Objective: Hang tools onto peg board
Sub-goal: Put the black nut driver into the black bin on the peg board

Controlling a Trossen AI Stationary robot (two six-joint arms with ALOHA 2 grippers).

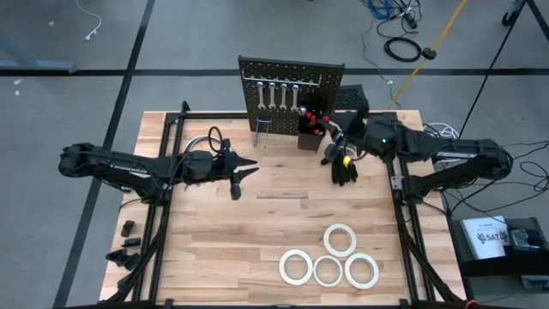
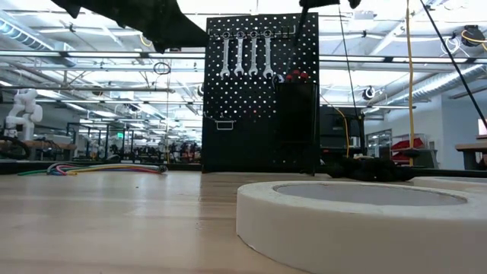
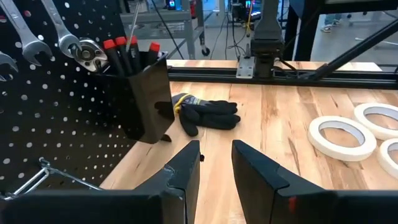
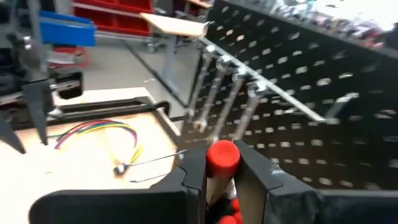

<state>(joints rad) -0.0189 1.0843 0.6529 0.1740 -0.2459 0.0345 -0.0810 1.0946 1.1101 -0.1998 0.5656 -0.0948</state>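
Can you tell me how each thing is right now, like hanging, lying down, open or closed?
wrenches: hanging on peg board
tape rolls: flat on table
black glove: lying flat
left gripper: fingers open, empty
right gripper: shut on red-handled tool

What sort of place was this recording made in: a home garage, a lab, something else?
Most likely a large robotics lab or workshop. The low view looks past the peg board into an open hall with ceiling strip lights, rows of benches and a white robot arm far off. Cables lie across the grey floor.
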